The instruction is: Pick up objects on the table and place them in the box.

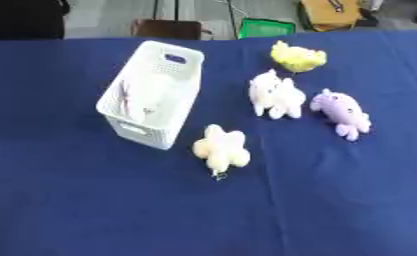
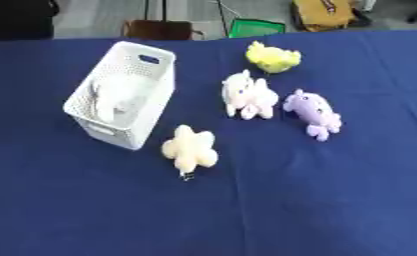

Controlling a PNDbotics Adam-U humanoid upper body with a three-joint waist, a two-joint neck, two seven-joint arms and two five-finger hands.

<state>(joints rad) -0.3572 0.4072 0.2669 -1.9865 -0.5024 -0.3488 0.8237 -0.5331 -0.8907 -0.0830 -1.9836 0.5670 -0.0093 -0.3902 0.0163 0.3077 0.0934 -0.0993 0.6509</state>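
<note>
White plastic box [image 1: 150,95] sits on the blue table [image 1: 89,210], something pale already inside. Beside its near corner lies a cream plush [image 1: 221,150]; right of it, white [image 1: 275,94], purple [image 1: 341,112] and yellow [image 1: 298,57] plush toys. Neither hand shows, so grip cannot be told. A reach for the cream plush risks nudging the box askew.

Neither eye view shows any part of the robot — arms, hands, all unseen.
</note>
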